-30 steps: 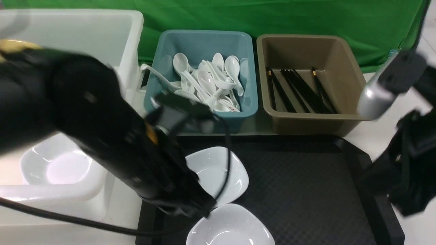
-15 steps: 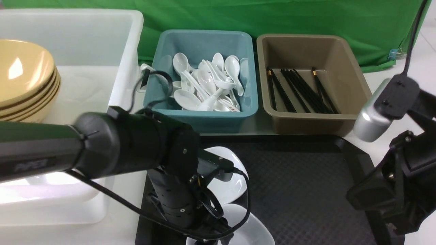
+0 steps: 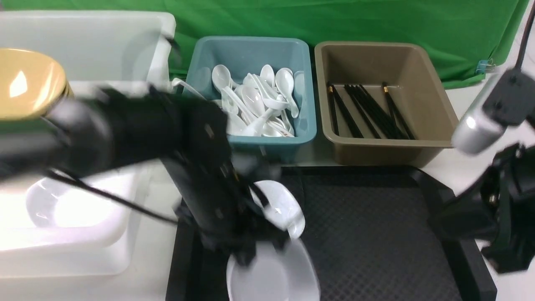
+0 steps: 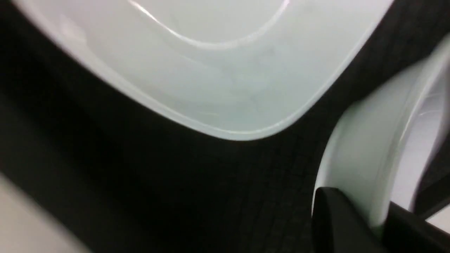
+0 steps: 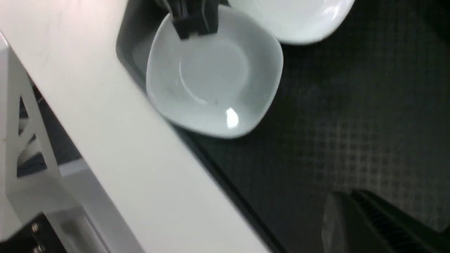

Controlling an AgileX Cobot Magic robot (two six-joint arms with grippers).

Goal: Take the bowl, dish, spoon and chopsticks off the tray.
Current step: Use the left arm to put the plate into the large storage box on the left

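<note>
One white dish sits on the left part of the black diamond-textured tray [image 3: 376, 234] in the front view, and another is held above the tray. The tray lies on a white tabletop [image 3: 150, 267] before a green cloth [image 3: 334, 21]. A yellow bowl [image 3: 25, 83] stands in the white tub [image 3: 104, 46], spoons [image 3: 255, 100] fill the blue bin [image 3: 246, 52], and chopsticks [image 3: 368, 110] lie in the brown bin [image 3: 368, 62].

In the left wrist view, the left gripper [image 4: 362, 207] pinches the rim of one dish [image 4: 365, 151] between narrow jaws.

In the right wrist view, the right gripper [image 5: 355, 214] hangs over the tray, jaws closed.
</note>
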